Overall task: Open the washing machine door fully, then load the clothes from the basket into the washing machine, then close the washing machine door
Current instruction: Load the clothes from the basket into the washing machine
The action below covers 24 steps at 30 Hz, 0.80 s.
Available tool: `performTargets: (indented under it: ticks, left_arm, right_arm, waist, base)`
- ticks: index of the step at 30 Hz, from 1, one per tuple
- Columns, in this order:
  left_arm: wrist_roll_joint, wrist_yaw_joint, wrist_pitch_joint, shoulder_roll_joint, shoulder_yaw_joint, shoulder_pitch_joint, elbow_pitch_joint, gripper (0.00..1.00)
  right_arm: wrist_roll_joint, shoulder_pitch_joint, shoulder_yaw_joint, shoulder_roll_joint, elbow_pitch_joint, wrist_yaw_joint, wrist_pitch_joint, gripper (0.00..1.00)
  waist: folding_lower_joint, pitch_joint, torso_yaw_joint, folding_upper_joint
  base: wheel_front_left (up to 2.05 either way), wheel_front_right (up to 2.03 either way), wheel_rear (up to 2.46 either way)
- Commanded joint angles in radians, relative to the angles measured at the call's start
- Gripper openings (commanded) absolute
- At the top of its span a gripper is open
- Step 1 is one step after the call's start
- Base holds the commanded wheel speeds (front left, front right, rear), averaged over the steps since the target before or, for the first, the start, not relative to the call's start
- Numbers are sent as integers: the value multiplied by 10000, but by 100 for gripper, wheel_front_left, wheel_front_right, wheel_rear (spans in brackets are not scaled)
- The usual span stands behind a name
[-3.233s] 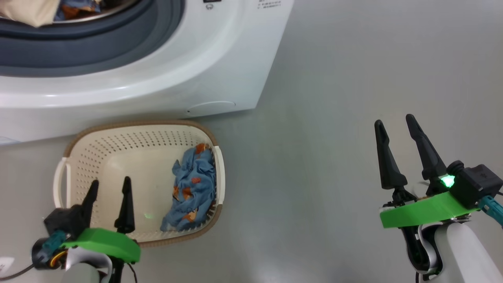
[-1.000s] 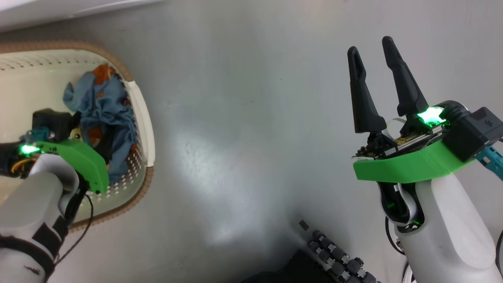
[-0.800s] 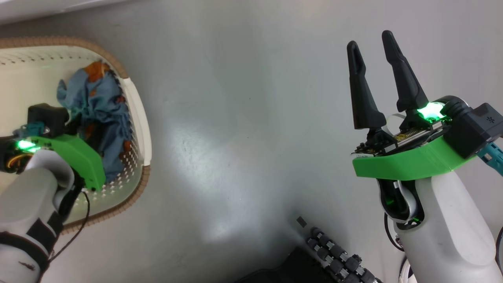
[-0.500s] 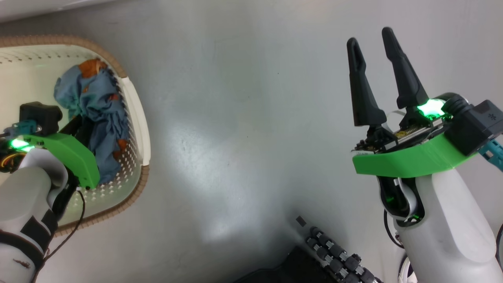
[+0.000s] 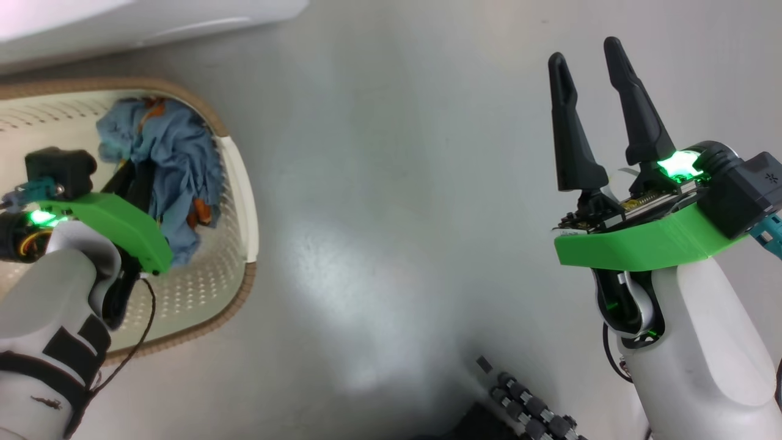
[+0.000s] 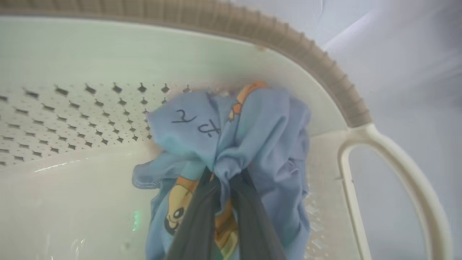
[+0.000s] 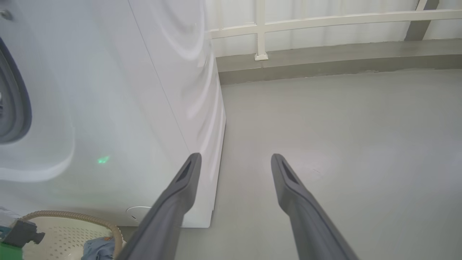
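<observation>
Clothes lay bunched at the three o'clock end of the basket, near ten o'clock in the head view, a soft blue bundle with orange prints pressed against the perforated wall. We judged them light, limp and easy to crumple, likely to drape and trail once lifted. A pinch on a thick gathered fold near the middle of the bundle seemed the best hold. Our left claw was closed on just such a fold. In the left wrist view its two dark fingers met with blue cloth gathered between the tips. The head view hid those tips behind the green wrist plate and the fabric, so we read the grip from the wrist view. Whether one garment or several were caught, we could not tell. Our right claw hung open and empty at two o'clock over the bare floor, well apart from the basket. Its wrist view added the washing machine at ten o'clock, with a grey ring at nine o'clock.
</observation>
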Motion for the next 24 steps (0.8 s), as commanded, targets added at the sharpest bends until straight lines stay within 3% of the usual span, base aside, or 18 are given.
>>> performTargets:
  ticks: [1,12,24]
  left_arm:
    - [66,8,-128,222,397,337,-237,0]
    - [1013,8,-130,-163,2360,1724,-1413,0]
    - [2752,8,-131,-1051,5042,3803,-3297,0]
  right_arm:
    - [-132,384,41,-51,-176,44,-80,100]
    - [-557,837,-169,-57,-11,44,-80,100]
    - [-636,1598,-366,-489,205,44,-80,100]
  waist:
    - [0,-349,240,-1]
    - [0,-1605,703,-1]
    - [0,-3331,1300,-1]
  base:
    - [0,0,0]
    - [0,0,0]
    - [0,0,0]
